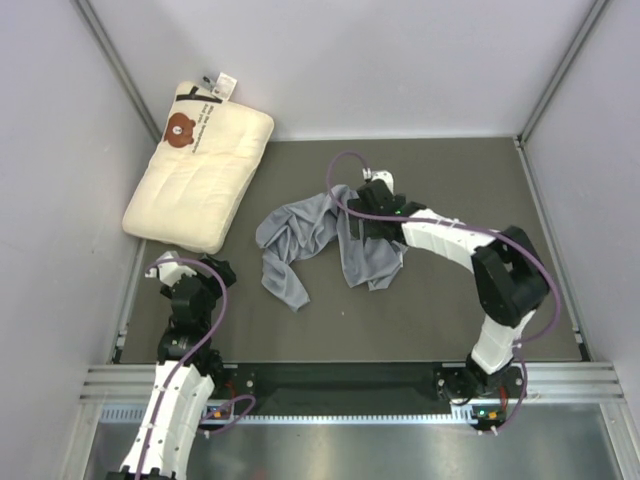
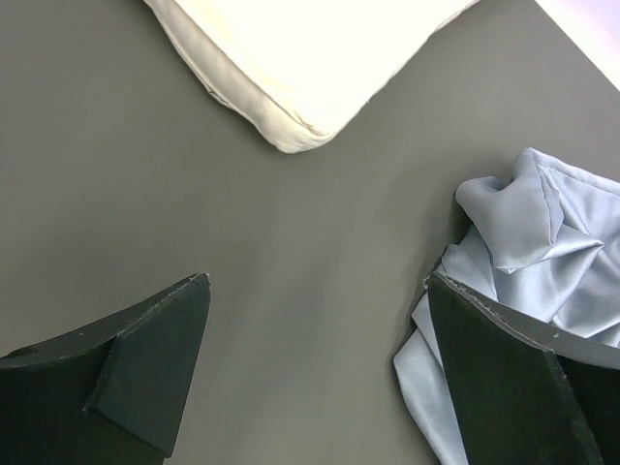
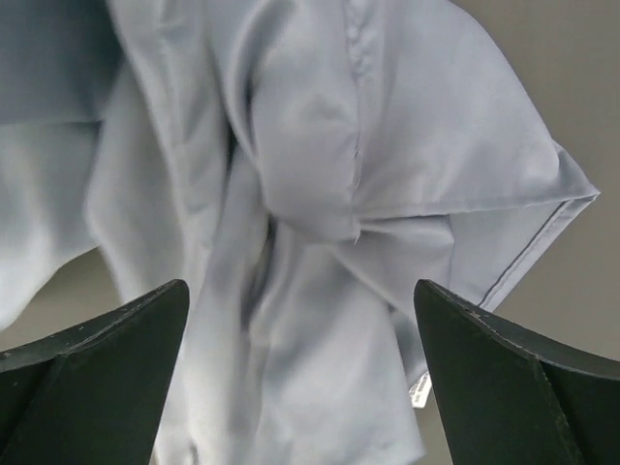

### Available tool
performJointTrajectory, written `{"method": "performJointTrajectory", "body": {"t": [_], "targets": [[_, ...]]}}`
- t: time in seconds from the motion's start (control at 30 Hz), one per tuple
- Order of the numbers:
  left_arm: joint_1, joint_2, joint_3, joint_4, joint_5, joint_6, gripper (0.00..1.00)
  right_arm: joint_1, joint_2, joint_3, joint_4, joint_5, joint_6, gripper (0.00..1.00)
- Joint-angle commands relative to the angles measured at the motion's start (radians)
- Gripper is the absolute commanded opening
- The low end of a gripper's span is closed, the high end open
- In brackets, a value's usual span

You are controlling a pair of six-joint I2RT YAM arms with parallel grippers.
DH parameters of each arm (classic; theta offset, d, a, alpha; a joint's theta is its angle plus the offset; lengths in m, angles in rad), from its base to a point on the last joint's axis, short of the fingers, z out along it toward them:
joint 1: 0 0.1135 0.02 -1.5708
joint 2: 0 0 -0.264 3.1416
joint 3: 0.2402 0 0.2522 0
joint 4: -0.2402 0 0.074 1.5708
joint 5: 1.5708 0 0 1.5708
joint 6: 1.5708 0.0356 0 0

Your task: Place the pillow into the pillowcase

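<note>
1. The right gripper (image 3: 300,291) has its two fingers spread wide and nothing between them. It hangs directly over the crumpled pillowcase (image 3: 320,174), above a knot of folds near a stitched hem corner (image 3: 557,208).
2. The left gripper (image 2: 318,281) is also wide open and holds nothing. Under it there is only the dark table (image 2: 145,194), with one end of the pillowcase just beside its right finger.
3. The pillowcase lies in a wrinkled heap in the middle of the table. I cannot tell from any view where its opening is.
4. The pillow (image 1: 200,180) is well apart from it, in the far left corner. Its end with the bear face print (image 1: 180,127) and the white tag (image 1: 222,83) is close to the back wall.
5. Judged from this, the insertion has not started; the case must first be taken and opened.
6. What could go wrong:
   - If the right fingers close here, they may pinch several layers together, so the mouth would stay shut when the case is lifted.
   - The fabric looks thin and smooth, so a shallow pinch could slip out.
   - The pillow looks plump and sits close to the walls, so the left arm may only push it into the corner instead of gripping it.
</note>
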Motion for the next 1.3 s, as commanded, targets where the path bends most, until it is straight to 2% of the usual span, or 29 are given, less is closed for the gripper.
{"method": "performJointTrajectory", "body": {"t": [0.0, 0.03, 0.1, 0.17, 0.2, 0.3, 0.33, 0.37, 0.4, 0.5, 0.57, 0.7, 0.8, 0.83, 0.87, 0.9, 0.93, 0.97, 1.0, 1.1, 1.13, 1.27], "targets": [[0.001, 0.002, 0.020, 0.041, -0.006, -0.010, 0.99, 0.002, 0.081, 0.117, -0.091, 0.111, -0.014, 1.00], [0.001, 0.002, 0.020, 0.043, -0.006, -0.010, 0.99, -0.004, 0.101, 0.162, -0.097, 0.132, -0.016, 1.00], [0.001, 0.004, 0.020, 0.043, -0.006, -0.010, 0.99, -0.030, 0.153, 0.206, -0.115, 0.131, -0.017, 0.90], [0.001, 0.006, 0.020, 0.043, -0.006, -0.010, 0.99, -0.061, 0.184, 0.253, -0.118, 0.109, -0.019, 0.72], [0.001, 0.006, 0.020, 0.044, -0.004, -0.010, 0.99, -0.071, 0.205, 0.275, -0.115, 0.079, -0.023, 0.57], [0.001, 0.007, 0.020, 0.044, -0.006, -0.010, 0.99, -0.111, 0.234, 0.301, -0.114, 0.031, -0.040, 0.30], [0.001, 0.009, 0.020, 0.044, -0.006, -0.010, 0.99, -0.124, 0.236, 0.307, -0.114, 0.017, -0.043, 0.10], [0.001, 0.010, 0.021, 0.043, -0.006, -0.010, 0.99, -0.159, 0.231, 0.304, -0.115, 0.013, -0.033, 0.01], [0.001, 0.010, 0.021, 0.044, -0.007, -0.011, 0.99, -0.185, 0.210, 0.296, -0.109, -0.021, -0.020, 0.00], [0.001, 0.015, 0.021, 0.046, -0.004, -0.011, 0.99, -0.337, 0.138, 0.222, -0.083, -0.130, 0.036, 0.00], [0.001, 0.015, 0.020, 0.047, 0.000, -0.011, 0.98, -0.451, 0.095, 0.197, -0.080, -0.130, 0.073, 0.00], [0.001, 0.021, 0.020, 0.055, 0.005, -0.008, 0.98, -0.599, -0.037, 0.152, -0.088, -0.060, 0.116, 0.00], [0.001, 0.024, 0.020, 0.055, 0.013, -0.008, 0.98, -0.719, -0.103, 0.131, -0.077, -0.101, 0.159, 0.00], [0.001, 0.022, 0.020, 0.061, 0.017, -0.004, 0.98, -0.733, -0.112, 0.114, -0.057, -0.136, 0.156, 0.06], [0.001, 0.022, 0.018, 0.069, 0.031, 0.003, 0.99, -0.737, -0.115, 0.115, -0.045, -0.168, 0.120, 0.20], [0.001, 0.022, 0.017, 0.079, 0.072, 0.012, 0.99, -0.734, -0.094, 0.153, -0.069, -0.194, 0.109, 0.58], [0.001, 0.024, 0.014, 0.105, 0.095, 0.033, 0.99, -0.730, -0.080, 0.173, -0.101, -0.190, 0.105, 0.77], [0.001, 0.032, 0.015, 0.112, 0.117, 0.039, 0.99, -0.724, -0.069, 0.187, -0.133, -0.190, 0.093, 0.88], [0.001, 0.038, 0.015, 0.121, 0.131, 0.044, 0.99, -0.720, -0.066, 0.186, -0.153, -0.194, 0.089, 0.91], [0.001, 0.065, 0.012, 0.167, 0.216, 0.061, 0.99, -0.694, -0.146, 0.119, -0.135, -0.170, 0.060, 0.92], [0.000, 0.085, 0.008, 0.215, 0.308, 0.065, 0.98, -0.684, -0.170, 0.102, -0.131, -0.164, 0.053, 0.92], [-0.024, 0.212, -0.009, 0.398, 0.488, 0.032, 0.97, -0.589, -0.265, 0.028, -0.115, -0.224, -0.002, 0.91]]}}
